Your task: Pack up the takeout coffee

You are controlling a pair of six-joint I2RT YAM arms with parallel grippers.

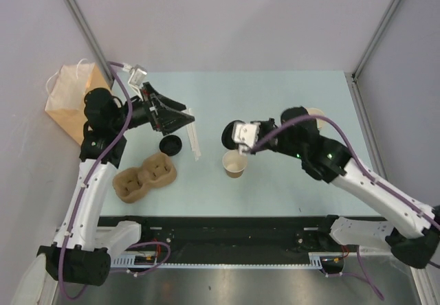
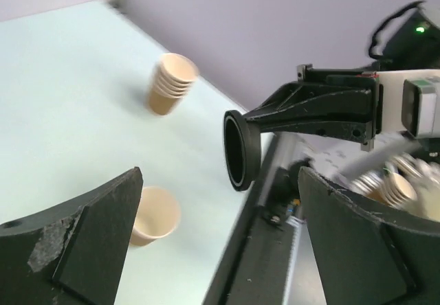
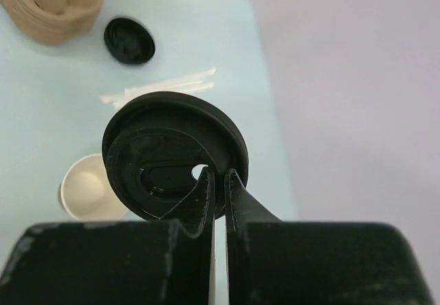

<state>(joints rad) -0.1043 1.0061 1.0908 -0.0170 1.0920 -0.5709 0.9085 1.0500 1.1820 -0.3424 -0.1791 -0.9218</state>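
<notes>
1 round black plastic lid (image 3: pixel 165 140) — pinched in R gripper (image 3: pixel 218 181), L gripper (image 1: pixel 180 115) wide open

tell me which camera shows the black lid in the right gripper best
Right wrist: the black lid is mid-frame, face-on, pinched at its rim by the shut right gripper. Left wrist shows it edge-on; top view, a small dark disc.
</notes>
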